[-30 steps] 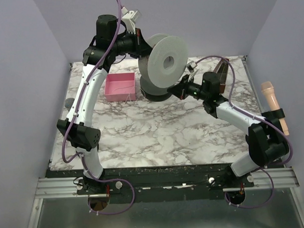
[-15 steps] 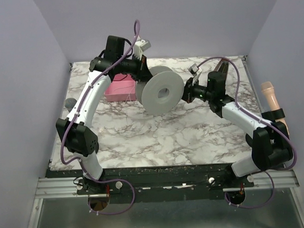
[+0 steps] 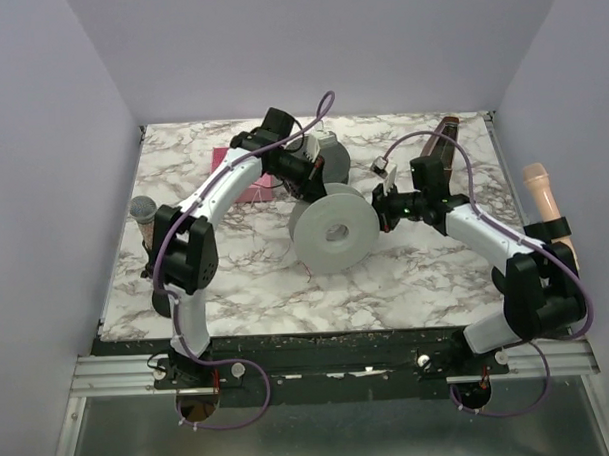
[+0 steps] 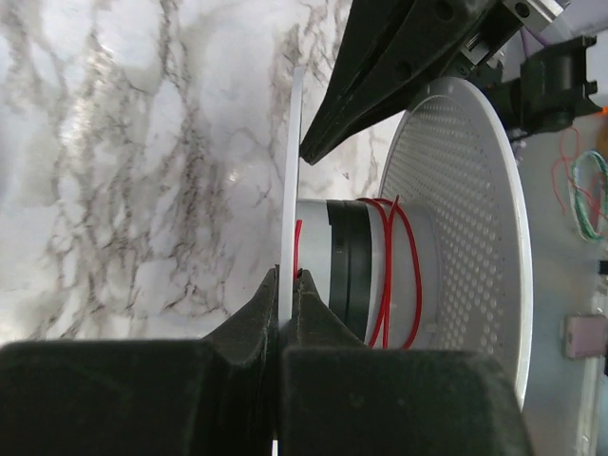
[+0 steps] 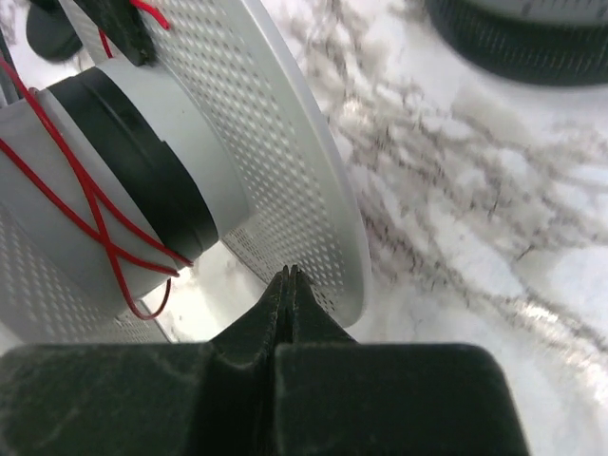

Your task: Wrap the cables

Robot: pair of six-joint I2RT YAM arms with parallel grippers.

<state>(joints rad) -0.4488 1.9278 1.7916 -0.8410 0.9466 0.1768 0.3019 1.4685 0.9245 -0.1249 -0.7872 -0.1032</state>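
A white spool [image 3: 333, 230] with perforated flanges stands on edge near the table's middle. Thin red cable [image 4: 391, 275] runs in a few loose turns round its grey and black hub, and shows crossed in the right wrist view [image 5: 100, 233]. My left gripper [image 4: 286, 277] is shut on the thin rim of one flange [image 4: 288, 171]; in the top view it [image 3: 305, 180] is at the spool's far side. My right gripper [image 5: 291, 271] is shut, its tips just in front of the same flange, with no cable visible between them. It is at the spool's right side [image 3: 384, 210].
A second, dark spool [image 3: 328, 150] lies behind, also in the right wrist view [image 5: 522, 38]. A pink box [image 3: 241, 186] sits back left, partly hidden by the left arm. A microphone [image 3: 142, 210] lies at the left, a beige handle [image 3: 543, 195] at the right wall.
My left arm has brought the white spool down from high at the back to the table's middle. The right gripper has stayed at the spool's right side.
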